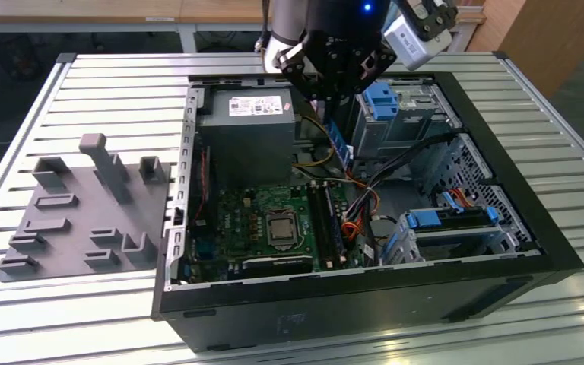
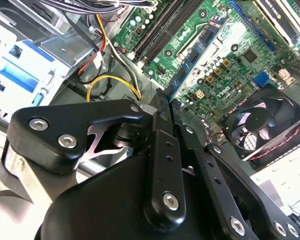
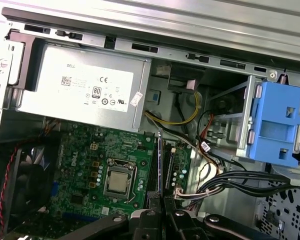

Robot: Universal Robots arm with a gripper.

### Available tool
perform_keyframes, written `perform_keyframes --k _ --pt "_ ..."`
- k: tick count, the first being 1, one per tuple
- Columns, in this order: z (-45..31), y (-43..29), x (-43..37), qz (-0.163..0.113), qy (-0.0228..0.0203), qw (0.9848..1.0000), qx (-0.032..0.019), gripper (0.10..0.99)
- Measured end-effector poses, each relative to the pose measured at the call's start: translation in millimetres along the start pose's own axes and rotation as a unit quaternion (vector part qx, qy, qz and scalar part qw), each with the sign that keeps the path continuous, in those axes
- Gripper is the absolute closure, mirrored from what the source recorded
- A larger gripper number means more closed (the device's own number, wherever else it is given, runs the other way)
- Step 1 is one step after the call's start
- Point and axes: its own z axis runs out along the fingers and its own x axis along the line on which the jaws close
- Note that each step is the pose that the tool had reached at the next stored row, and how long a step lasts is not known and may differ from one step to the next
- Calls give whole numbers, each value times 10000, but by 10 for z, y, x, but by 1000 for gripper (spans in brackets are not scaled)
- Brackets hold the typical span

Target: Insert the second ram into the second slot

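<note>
My gripper [image 1: 331, 93] hangs over the open computer case [image 1: 373, 285], above the gap between the power supply and the drive bays. It is shut on the second ram [image 1: 340, 141], a thin blue-green strip that hangs down from the fingers. In the first wrist view the ram [image 3: 160, 155] shows edge-on, rising from the closed gripper [image 3: 160, 199]. The long dark memory slots [image 1: 325, 220] lie on the green motherboard [image 1: 236, 224] beside the processor socket [image 1: 279, 228], well below the ram. In the second wrist view the black fingers [image 2: 160, 130] are pressed together, and the slots [image 2: 165, 30] lie beyond them.
A grey power supply [image 1: 246, 129] fills the case's far corner. Blue drive brackets [image 1: 383, 99] and loose cables [image 1: 373, 171] stand at the exterior view's right of the slots. A case fan [image 2: 262, 125] sits by the board. A grey fixture plate [image 1: 79, 220] lies on the slatted table.
</note>
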Motion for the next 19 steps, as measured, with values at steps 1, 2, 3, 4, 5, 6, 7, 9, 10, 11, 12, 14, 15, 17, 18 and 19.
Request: perform_keyframes --k 1,2,3,4,5,6,7,9,10,11,12,14,15,17,18,19 --pt "3 0 0 0 0 10000 0 949" --pt "6 0 0 1 0 10000 -1 949" --pt "8 0 0 2 -1 10000 0 949" --pt "10 0 0 2 0 10000 0 949" --pt "12 0 0 3 0 10000 0 949" --pt "14 0 0 3 0 10000 0 949" --pt "16 0 0 4 0 10000 0 949" --pt "20 -1 0 5 -1 10000 0 949" --pt "23 -1 0 5 -1 10000 0 949" --pt "25 -1 0 6 -1 10000 0 949" --pt "27 -1 0 7 0 10000 0 949" --pt "30 -1 0 8 0 10000 0 949" --pt "35 -1 0 11 -1 10000 0 949" --pt "43 -1 0 17 -1 10000 0 949" --pt "44 -1 0 17 -1 10000 0 949" --pt "45 -1 0 18 -1 10000 0 949"
